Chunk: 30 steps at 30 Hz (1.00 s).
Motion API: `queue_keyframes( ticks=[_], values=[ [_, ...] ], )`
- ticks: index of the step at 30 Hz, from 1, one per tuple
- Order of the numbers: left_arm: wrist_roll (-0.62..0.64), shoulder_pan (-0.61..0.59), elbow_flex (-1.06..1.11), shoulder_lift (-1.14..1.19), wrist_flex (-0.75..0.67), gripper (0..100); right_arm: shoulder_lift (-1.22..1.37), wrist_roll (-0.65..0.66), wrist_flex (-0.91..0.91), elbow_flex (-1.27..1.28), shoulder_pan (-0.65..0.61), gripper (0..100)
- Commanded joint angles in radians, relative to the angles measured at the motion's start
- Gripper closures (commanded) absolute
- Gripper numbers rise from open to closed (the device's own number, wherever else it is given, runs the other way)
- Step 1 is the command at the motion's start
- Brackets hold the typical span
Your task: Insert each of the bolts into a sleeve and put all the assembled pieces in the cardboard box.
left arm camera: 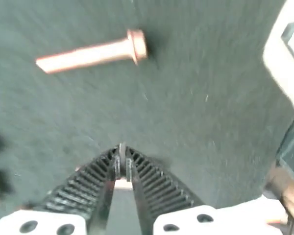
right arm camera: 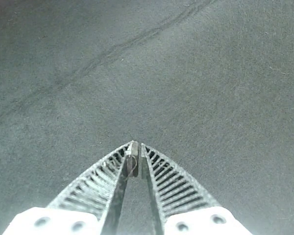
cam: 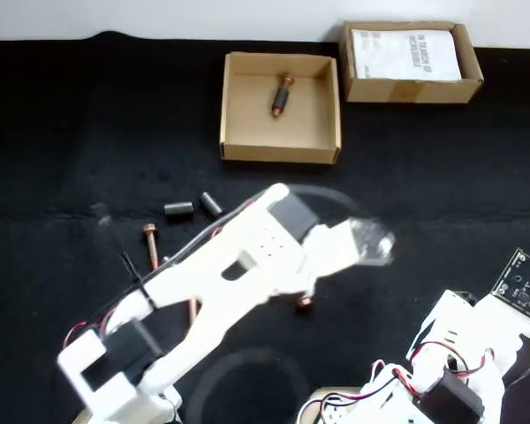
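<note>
High view, looking down on my black counter: the open cardboard box sits at the far middle, and inside it lies one assembled piece, a copper bolt pushed through a dark sleeve, resting near the middle of the box floor. To its right, close beside it, a second cardboard box holds a white printed sheet.

On the cloth in front of the first box lie two loose dark sleeves, close together. Nearer to me a loose bolt lies beside the left arm, which stretches from the near left corner toward the centre. A copper bolt head peeks out from under that arm. The left pincer is a pale blur here, so I cannot judge its fingers from above. The right arm sits folded at the near right.

Left wrist view adds the detail: the left pincer is clenched, its tips meeting over bare cloth with nothing between them, and a copper bolt lies on its side well beyond the tips.

Right wrist view shows the right pincer likewise clenched, tips together above bare dark cloth.
</note>
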Motion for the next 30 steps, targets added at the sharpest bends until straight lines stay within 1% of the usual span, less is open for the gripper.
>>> queue_keyframes(
  ticks=[1,4,10,12,14,17,23,27,30],
  values=[
    [-0.068,0.002,0.257,-0.093,-0.207,99,-0.005,0.009,-0.018,0.001,-0.001,99.2],
    [-0.117,0.001,0.328,-0.093,-0.336,99,-0.005,0.009,-0.018,-0.001,-0.001,99.2],
    [-0.281,0.002,0.326,-0.01,-0.486,99,-0.005,0.009,-0.018,-0.01,-0.001,99.2],
    [-0.302,0.002,0.326,0.031,-0.557,99,-0.005,0.009,-0.018,-0.01,0.002,99.2],
    [-0.324,0.002,0.317,0.07,-0.598,99,-0.005,0.011,-0.018,-0.01,0.007,99.2],
    [-0.356,0.002,0.249,0.122,-0.566,99,-0.005,0.011,-0.018,-0.01,0.007,99.2],
    [-0.358,0.033,0.093,0.246,-0.506,99,-0.005,0.011,-0.018,-0.01,0.004,99.2],
    [-0.356,0.058,-0.025,0.321,-0.456,99,-0.005,0.011,-0.067,-0.004,0.007,99.2],
    [-0.351,0.067,-0.107,0.378,-0.448,99,-0.005,0.011,-0.074,-0.005,0.007,99.2]
  ],
)
